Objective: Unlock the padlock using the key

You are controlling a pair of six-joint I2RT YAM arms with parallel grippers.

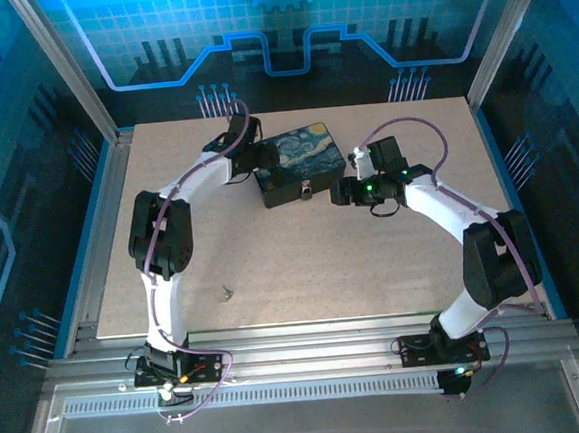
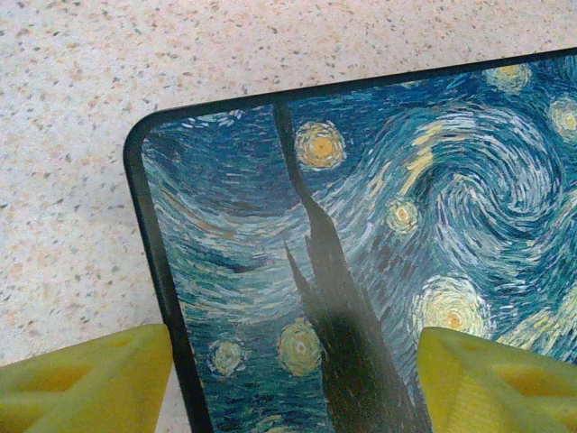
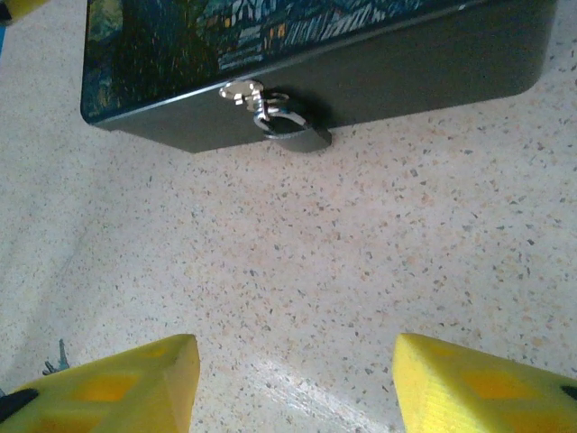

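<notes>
Top external, key (image 1: 225, 293): lies alone on your table (image 1: 374, 270), well apart from the box (image 1: 300, 155).
Left gripper (image 2: 293, 374): fingers apart above the box's corner.
Padlock (image 3: 293, 128): hangs at the box's front wall.
Right gripper (image 3: 293, 370): fingers apart, empty, facing your padlock.

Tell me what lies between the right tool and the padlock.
Nothing but bare speckled table: in the right wrist view, the stretch from the right tool to the padlock on the box front holds no object.
</notes>
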